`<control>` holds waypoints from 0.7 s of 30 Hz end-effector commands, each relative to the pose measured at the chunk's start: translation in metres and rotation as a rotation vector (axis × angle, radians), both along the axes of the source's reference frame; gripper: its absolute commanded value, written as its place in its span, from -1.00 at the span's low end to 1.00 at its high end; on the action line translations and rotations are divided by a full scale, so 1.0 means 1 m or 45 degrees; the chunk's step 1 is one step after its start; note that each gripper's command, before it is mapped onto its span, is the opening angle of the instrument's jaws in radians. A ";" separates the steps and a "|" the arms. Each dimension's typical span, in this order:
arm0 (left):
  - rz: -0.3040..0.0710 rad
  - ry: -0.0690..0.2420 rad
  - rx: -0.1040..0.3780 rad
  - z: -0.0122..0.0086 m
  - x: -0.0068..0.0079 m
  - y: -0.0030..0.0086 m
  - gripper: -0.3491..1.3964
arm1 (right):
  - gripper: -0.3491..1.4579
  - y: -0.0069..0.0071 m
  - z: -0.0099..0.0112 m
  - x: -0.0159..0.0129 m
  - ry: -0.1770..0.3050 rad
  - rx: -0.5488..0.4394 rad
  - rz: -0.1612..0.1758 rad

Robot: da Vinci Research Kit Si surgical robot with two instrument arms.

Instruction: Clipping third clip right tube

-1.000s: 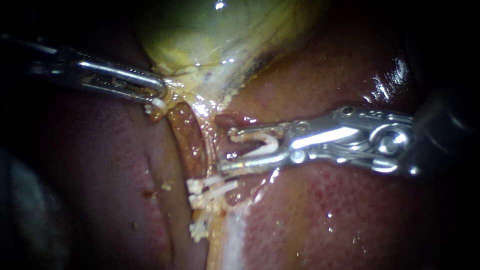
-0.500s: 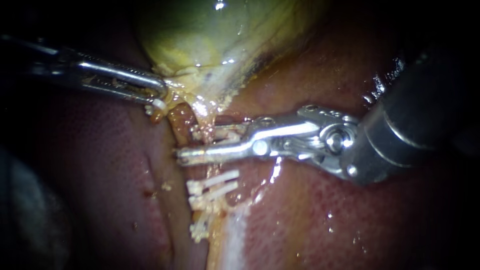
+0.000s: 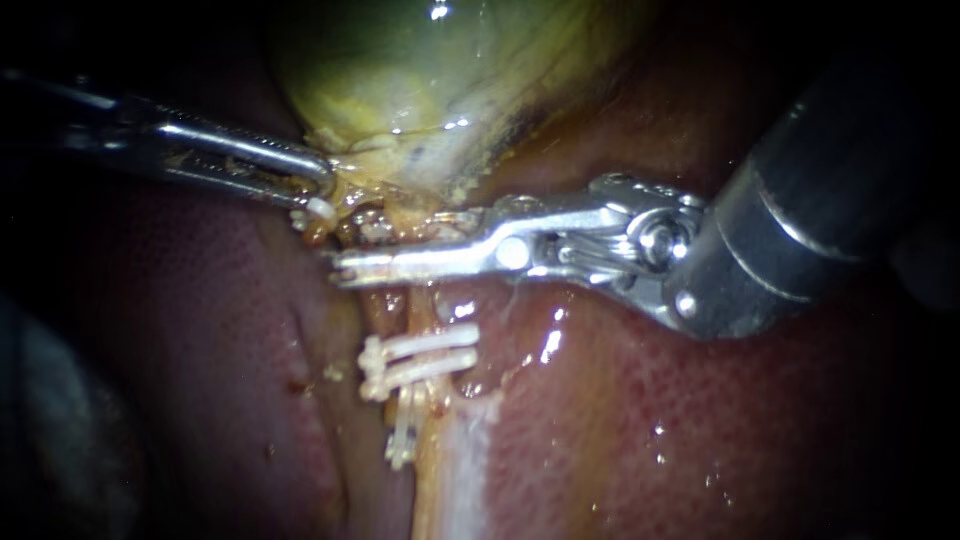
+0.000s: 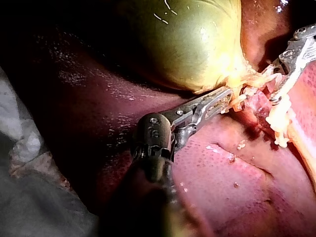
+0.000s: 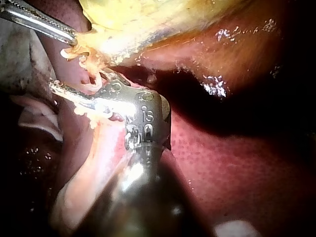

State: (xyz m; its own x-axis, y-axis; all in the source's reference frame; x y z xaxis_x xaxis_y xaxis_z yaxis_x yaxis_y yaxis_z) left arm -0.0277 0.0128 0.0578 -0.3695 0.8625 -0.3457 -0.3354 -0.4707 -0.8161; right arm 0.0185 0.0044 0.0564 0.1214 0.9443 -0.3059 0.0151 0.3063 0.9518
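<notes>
Presently, right instrument (image 3: 352, 250): jaws open around the wet orange tube (image 3: 386, 305), just on the far side of two white plastic clips (image 3: 418, 358). Left instrument (image 3: 322, 190): jaws clenched on the yellow-green gallbladder (image 3: 400, 90) neck, above the speckled red liver (image 3: 650, 420).

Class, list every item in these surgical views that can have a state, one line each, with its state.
Bulging green-yellow gallbladder: unopened, gripped at its pale lower end.
Orange-tan tube: clipped, uncut where visible.
White plastic clips: closed across the tube.
Slender metal left instrument: jaws shut on the gallbladder's lower end.
Silver jointed right instrument: lies across the tube, above the clips.
</notes>
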 end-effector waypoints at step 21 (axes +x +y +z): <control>-0.001 0.001 0.000 0.0000 -0.0001 0.0000 -1.00 | -0.79 0.0014 -0.0019 -0.0004 -0.002 0.018 0.047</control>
State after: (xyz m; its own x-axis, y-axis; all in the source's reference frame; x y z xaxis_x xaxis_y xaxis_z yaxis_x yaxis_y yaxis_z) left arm -0.0278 0.0128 0.0578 -0.3693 0.8626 -0.3457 -0.3358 -0.4708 -0.8158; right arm 0.0181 0.0057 0.0545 0.0872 0.9545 -0.2853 0.0019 0.2862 0.9582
